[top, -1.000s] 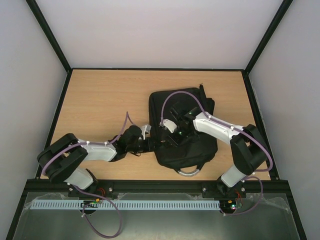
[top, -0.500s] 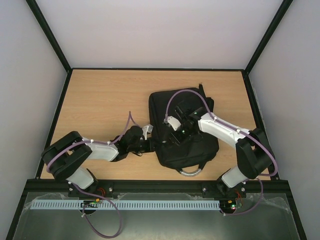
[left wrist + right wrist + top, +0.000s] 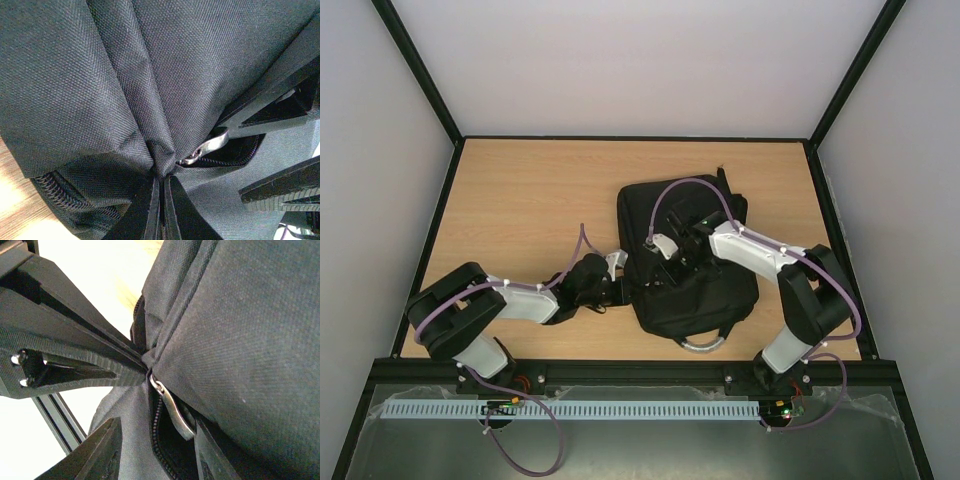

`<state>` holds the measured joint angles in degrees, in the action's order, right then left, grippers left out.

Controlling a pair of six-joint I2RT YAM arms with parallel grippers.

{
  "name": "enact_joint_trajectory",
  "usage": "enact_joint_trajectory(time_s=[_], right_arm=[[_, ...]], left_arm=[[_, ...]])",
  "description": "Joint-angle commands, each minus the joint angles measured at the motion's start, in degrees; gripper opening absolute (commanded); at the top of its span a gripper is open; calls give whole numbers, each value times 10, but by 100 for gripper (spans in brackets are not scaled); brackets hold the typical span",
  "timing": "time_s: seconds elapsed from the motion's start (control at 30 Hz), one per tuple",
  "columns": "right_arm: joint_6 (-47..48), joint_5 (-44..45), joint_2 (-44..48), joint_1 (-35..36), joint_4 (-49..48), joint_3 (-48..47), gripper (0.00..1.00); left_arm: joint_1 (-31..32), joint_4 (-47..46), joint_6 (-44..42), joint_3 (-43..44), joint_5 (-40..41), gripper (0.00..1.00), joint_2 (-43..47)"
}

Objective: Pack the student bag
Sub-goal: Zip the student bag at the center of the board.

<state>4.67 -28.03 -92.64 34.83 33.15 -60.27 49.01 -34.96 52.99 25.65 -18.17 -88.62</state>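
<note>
Lying flat, student bag [image 3: 690, 290] right of centre on bench [image 3: 520, 200], zip barely parted | left pincer [image 3: 161, 192] clamped on its fabric by zip end | right pincer [image 3: 155, 435] apart, astride zip pull [image 3: 172, 407] | judged early: unzipping, then all packing, left

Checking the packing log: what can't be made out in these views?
- Inside of the student bag: right wrist view, too dark.
- Whether the right gripper touches the zip pull: both wrist views, gap too fine.
- Left gripper tips: top view, black against black bag.
</note>
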Motion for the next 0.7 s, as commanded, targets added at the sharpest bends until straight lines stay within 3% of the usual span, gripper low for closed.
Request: enact_joint_trajectory(time_s=[0.0, 0.17, 0.33, 0.67], right_arm=[[-7, -18, -30, -3, 21, -14, 41], [-4, -52, -26, -3, 22, -24, 36], [-4, -52, -27, -3, 20, -27, 27], [-8, -27, -42, -3, 20, -31, 18]], left_arm=[[9, -5, -15, 8, 6, 2, 2], [10, -1, -14, 7, 9, 2, 5], [11, 4, -16, 9, 12, 2, 10], [13, 15, -21, 7, 20, 2, 23]])
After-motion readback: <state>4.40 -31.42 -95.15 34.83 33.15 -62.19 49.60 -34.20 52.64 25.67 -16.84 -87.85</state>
